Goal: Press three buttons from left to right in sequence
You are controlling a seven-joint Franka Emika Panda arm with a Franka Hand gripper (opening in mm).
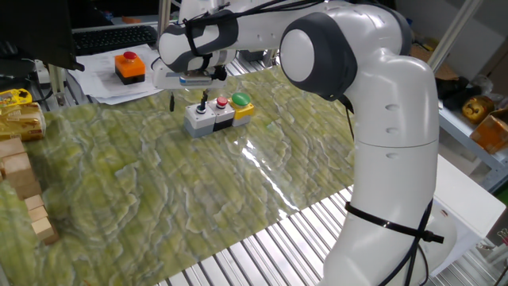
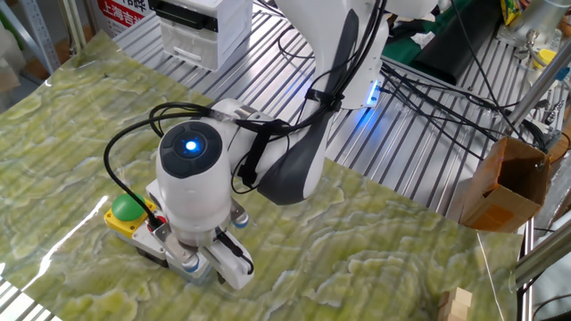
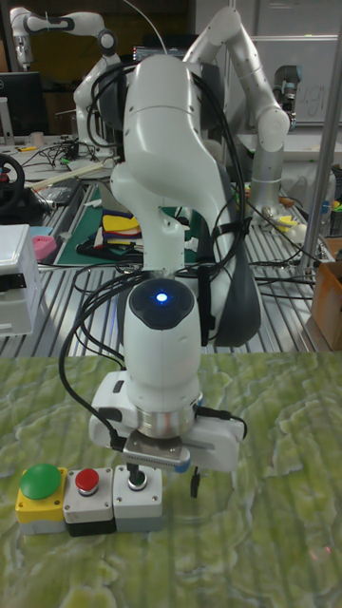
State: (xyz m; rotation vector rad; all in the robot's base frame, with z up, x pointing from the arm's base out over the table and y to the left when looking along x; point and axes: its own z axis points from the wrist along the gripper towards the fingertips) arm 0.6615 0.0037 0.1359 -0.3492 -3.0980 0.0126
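The three buttons (image 1: 218,114) sit as one joined row on the green mat: a grey box with a small green button (image 3: 139,482), a black box with a red button (image 3: 87,481), and a yellow box with a green dome (image 3: 40,481). My gripper (image 1: 188,101) hangs over the grey end, open. One finger (image 3: 136,468) points straight down at the small green button, but whether it touches is unclear. The other finger (image 3: 193,484) hangs in free air beside the grey box. In the other fixed view my wrist partly hides the fingers, and the yellow box (image 2: 125,211) and parts of the other two show.
A lone red button on an orange and black box (image 1: 129,66) rests on papers behind the row. Wooden blocks (image 1: 20,179) are stacked at the mat's left edge. A white drawer unit (image 2: 201,27) and a cardboard box (image 2: 504,183) stand off the mat.
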